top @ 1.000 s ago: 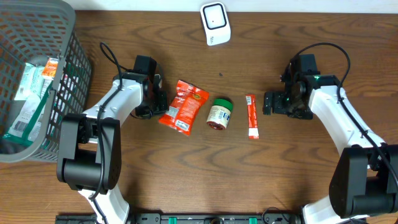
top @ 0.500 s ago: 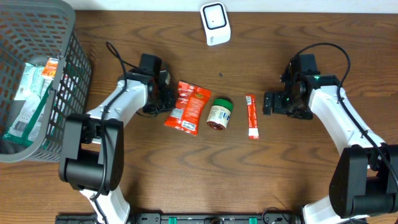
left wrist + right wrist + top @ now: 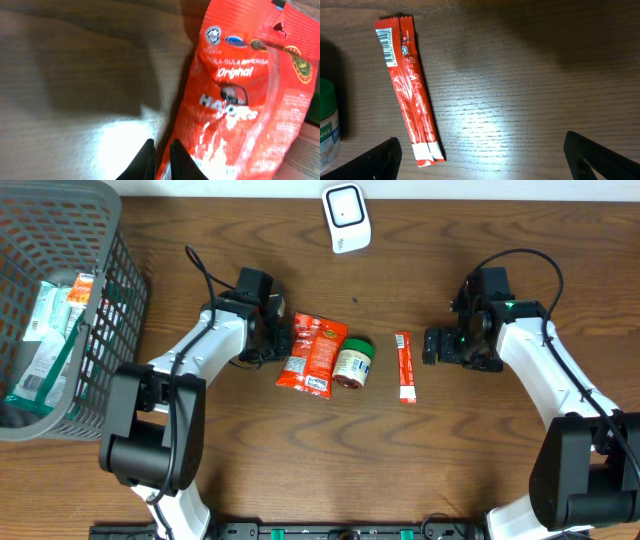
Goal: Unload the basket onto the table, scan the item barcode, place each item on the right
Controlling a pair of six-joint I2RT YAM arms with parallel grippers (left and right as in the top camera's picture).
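My L pincer (image 3: 161,159) clenched on pouch (image 3: 240,100) edge; R pincer (image 3: 485,157) wide, empty. Pouch prob. light, floppy, slick; seam best hold.

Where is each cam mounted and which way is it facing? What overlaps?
Overhead: fixed above the table, facing straight down; both arms, left hand, right hand, basket, scanner.
Left wrist: on the left arm, facing down past its fingers, closed on the red pouch edge.
Right wrist: on the right arm, facing down at the red stick and jar; own fingers wide apart.
Shared: overhead and right wrist both show red stick and jar; overhead and left wrist, the red pouch.
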